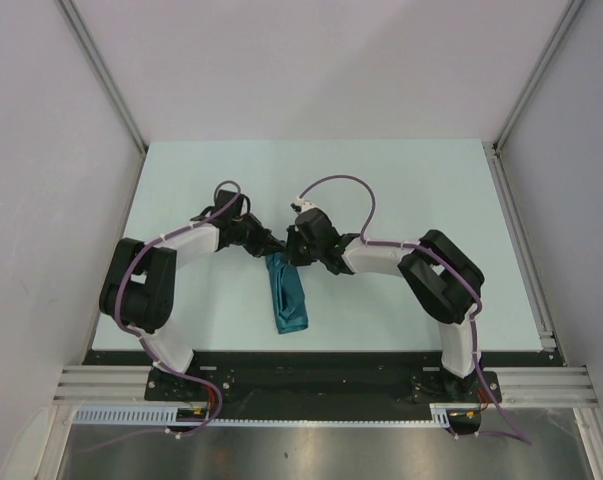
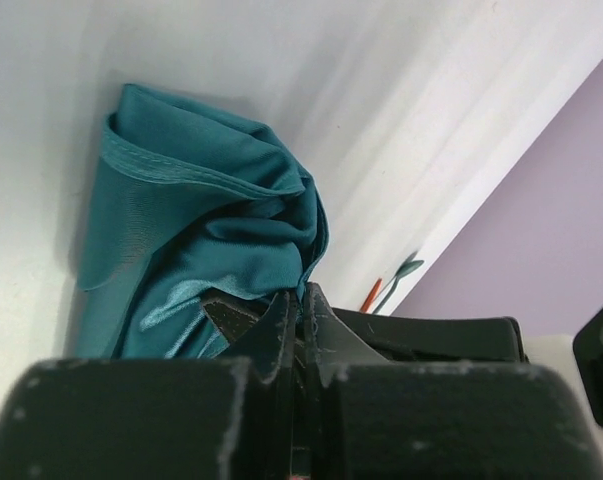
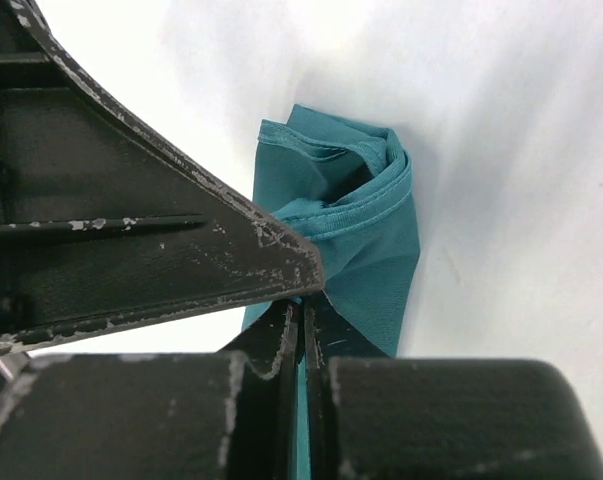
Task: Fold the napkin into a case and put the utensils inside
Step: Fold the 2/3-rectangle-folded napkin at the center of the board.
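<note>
The teal napkin point(image 1: 287, 295) lies as a narrow, rumpled folded strip in the middle of the table, running toward the near edge. Both grippers meet at its far end. My left gripper point(image 1: 273, 250) is shut, and an edge of the napkin point(image 2: 201, 210) is pinched at its tips point(image 2: 303, 295). Right beside it, my right gripper point(image 1: 295, 252) is shut on the napkin point(image 3: 366, 215), with teal cloth showing in the slit of its jaws point(image 3: 303, 300). A thin orange-red utensil point(image 2: 371, 295) peeks out beyond the right gripper's body in the left wrist view; the top view hides it.
The pale table point(image 1: 381, 180) is walled by white panels at the back and sides, with a metal rail point(image 1: 521, 240) along its right edge. A slim teal-green piece point(image 2: 407, 268) lies by the orange one. Both arm bases stand at the near edge.
</note>
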`<state>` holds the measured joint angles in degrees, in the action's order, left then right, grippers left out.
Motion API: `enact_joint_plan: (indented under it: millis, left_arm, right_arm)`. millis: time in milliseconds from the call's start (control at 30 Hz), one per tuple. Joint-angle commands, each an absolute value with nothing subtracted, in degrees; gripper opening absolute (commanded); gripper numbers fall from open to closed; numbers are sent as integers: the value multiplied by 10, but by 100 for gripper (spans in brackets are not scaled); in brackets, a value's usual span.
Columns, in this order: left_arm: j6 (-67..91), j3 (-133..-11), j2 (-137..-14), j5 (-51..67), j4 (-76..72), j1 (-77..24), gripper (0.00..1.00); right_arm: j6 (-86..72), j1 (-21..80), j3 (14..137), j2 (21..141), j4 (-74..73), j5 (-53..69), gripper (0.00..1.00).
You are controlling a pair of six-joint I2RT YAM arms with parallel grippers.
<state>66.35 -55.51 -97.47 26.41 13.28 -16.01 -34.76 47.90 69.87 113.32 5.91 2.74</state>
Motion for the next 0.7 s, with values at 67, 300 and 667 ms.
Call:
enact_joint_plan:
  millis: [67, 300, 667]
  left_arm:
    - [552, -590, -945, 263, 133, -161, 33]
    - [455, -617, -922, 222, 184, -157, 52]
    - [383, -732, -997, 264, 293, -156, 90]
  right_arm:
    - [-301, 452, 682, 1102, 74, 70, 0]
    - [-290, 434, 690, 1118, 70, 128, 0]
    - [-229, 437, 726, 1139, 59, 199, 0]
